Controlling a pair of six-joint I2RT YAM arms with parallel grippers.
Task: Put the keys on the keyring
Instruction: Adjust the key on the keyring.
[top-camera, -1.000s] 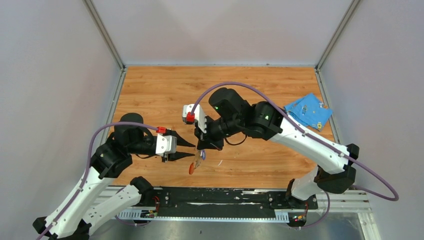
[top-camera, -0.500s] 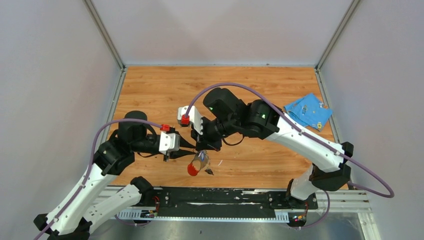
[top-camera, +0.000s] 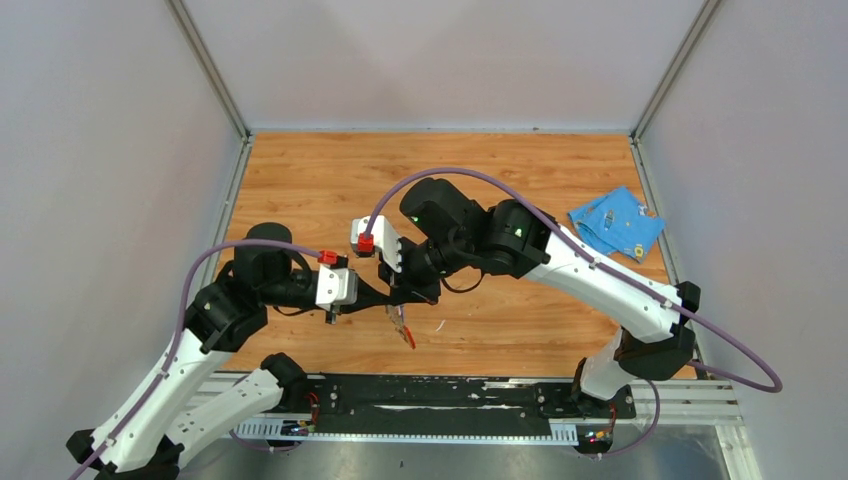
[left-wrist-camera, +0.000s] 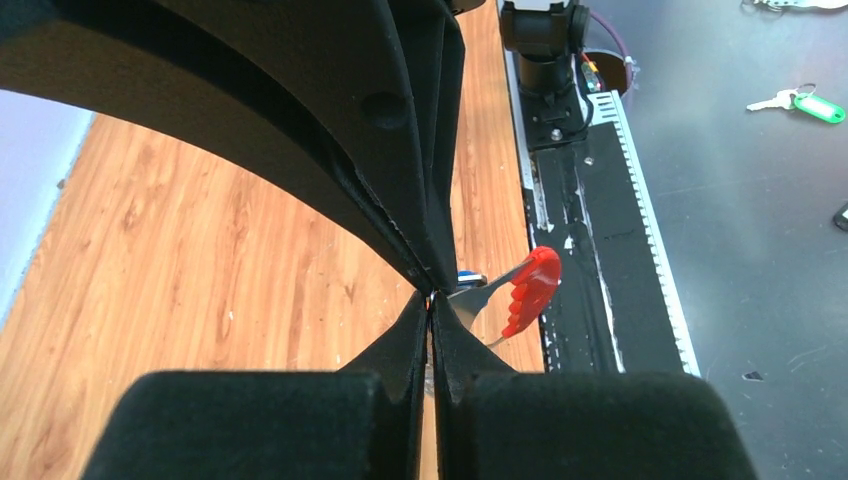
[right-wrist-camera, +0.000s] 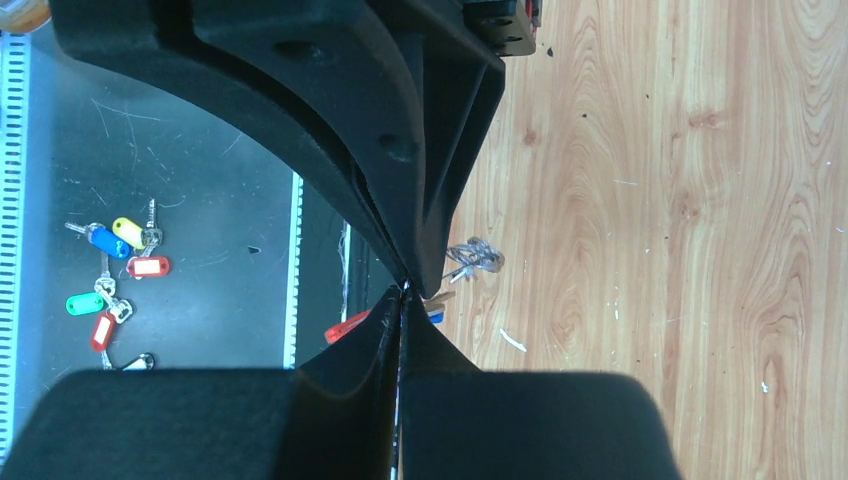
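Clearly the keyring (top-camera: 403, 328) is the hinge of the next move. In the top view it hangs clear of the wooden table (top-camera: 320, 180), just below the spot where the two grippers meet. Its long axis runs from that spot toward 5 o'clock, with the red end lowest and nearest the front rail.

In the left wrist view the silvery grey strap springs straight from the fingertips and runs out toward 2 o'clock, the red part at its far end. A blue key head (left-wrist-camera: 466, 275) peeps out just behind the root of the strap. In the right wrist view the small metal ring (right-wrist-camera: 475, 255) sits at 2 o'clock from the fingertips, while the red end trails away toward 8 o'clock. I cannot pick out the black-headed key.

The right gripper (top-camera: 408, 296) reaches in from 1 o'clock with its jaws pressed together. The fob dangles from its tip, so I judge that it carries the keyring.

The left gripper (top-camera: 385, 298) reaches in from 9 o'clock, fully closed, tip to tip with the other. Whether it pinches the strap, the ring or a key is hidden by its own fingers.

Both arms are equally near. The coming move probably turns on the ring lying between the two tips, across the strap's axis.
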